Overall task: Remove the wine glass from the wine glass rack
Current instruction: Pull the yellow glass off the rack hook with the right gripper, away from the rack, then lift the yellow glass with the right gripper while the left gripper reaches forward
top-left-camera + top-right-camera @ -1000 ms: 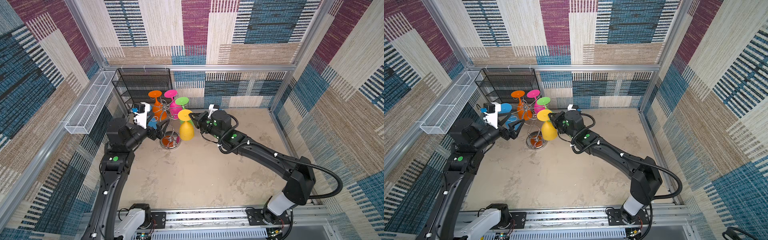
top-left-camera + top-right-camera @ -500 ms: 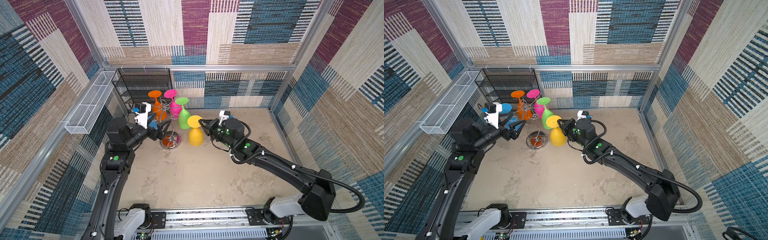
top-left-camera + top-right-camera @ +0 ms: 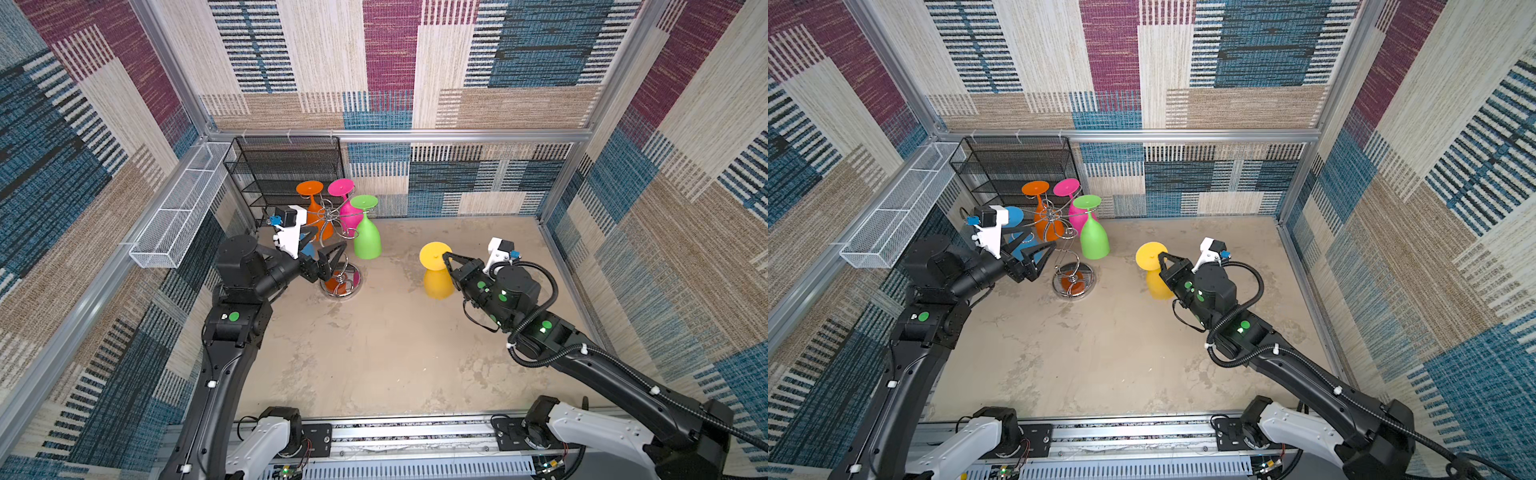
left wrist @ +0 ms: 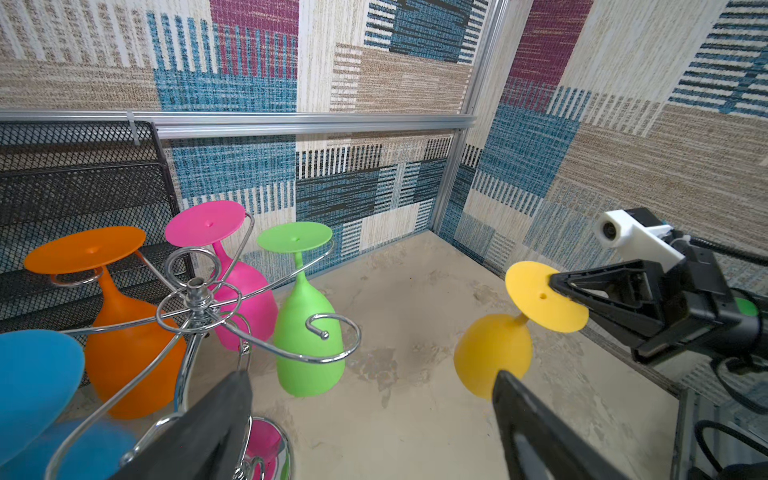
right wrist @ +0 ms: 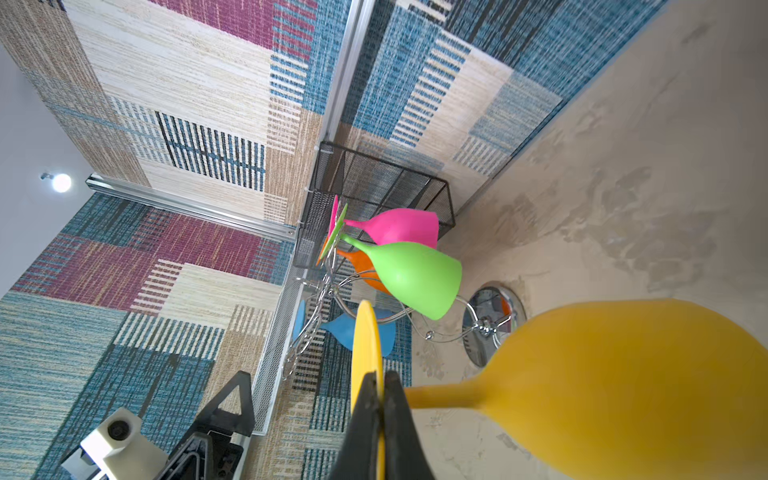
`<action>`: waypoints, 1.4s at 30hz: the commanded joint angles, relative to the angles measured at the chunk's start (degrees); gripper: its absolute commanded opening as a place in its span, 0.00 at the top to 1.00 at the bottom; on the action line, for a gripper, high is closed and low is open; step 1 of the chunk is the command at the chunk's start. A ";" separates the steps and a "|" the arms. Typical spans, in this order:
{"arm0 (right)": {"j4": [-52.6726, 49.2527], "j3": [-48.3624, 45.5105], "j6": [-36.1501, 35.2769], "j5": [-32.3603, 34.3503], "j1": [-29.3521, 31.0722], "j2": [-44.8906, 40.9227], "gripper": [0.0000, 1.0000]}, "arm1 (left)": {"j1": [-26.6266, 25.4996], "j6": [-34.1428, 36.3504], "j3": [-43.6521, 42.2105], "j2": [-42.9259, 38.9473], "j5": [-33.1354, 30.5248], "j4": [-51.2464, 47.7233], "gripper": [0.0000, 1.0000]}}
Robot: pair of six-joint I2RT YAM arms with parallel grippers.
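Reaches out with the right gripper [image 3: 445,255] clamped shut on the disc foot of the smooth yellow wine glass [image 3: 437,284], inverted, well apart from the chrome wire wine glass rack [image 3: 338,286]; holds the left gripper [image 3: 324,249] wide open, empty, near its twisted stem.

The yellow wine glass [image 3: 435,282], a second ago just beside the arms of the wine glass rack [image 3: 356,286], is now well apart from it, over the right side of the table [image 3: 374,353]. Our right fingers [image 3: 455,262], pinching its foot, have drawn back with it.
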 commanded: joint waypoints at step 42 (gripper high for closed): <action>25.90 -22.22 -85.43 4.78 -0.36 -25.07 1.00 | -37.15 -36.03 24.62 32.48 -15.75 -9.53 0.19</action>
